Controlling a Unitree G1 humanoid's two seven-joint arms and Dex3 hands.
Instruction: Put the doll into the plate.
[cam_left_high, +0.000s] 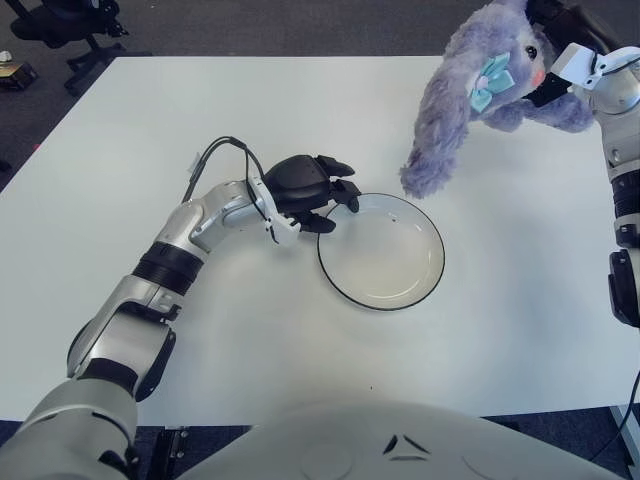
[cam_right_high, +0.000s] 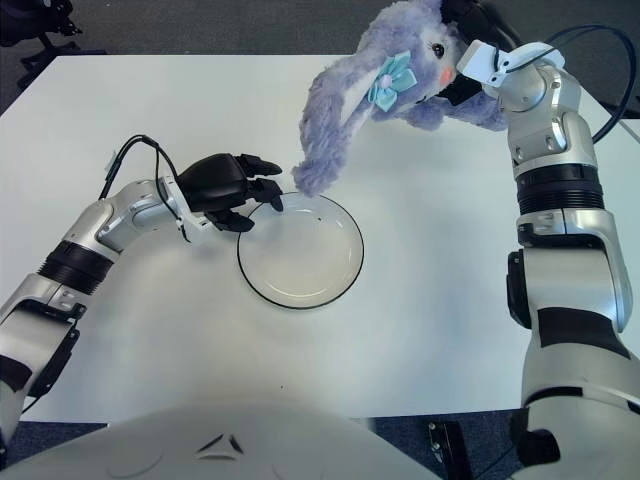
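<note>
A fluffy purple rabbit doll (cam_left_high: 480, 90) with a teal bow hangs in the air over the table's far right, its long ear drooping toward the far rim of the plate. My right hand (cam_right_high: 468, 55) is shut on the doll's body from the right. The white plate (cam_left_high: 385, 265) with a dark rim lies flat on the table, with nothing in it. My left hand (cam_left_high: 335, 208) sits at the plate's left rim, with black fingers curled over the edge and the thumb over it too.
The white table (cam_left_high: 250, 350) spreads wide around the plate. A black office chair (cam_left_high: 60, 25) stands on the dark floor beyond the far left corner. A small object (cam_left_high: 15, 72) lies on the floor at the left edge.
</note>
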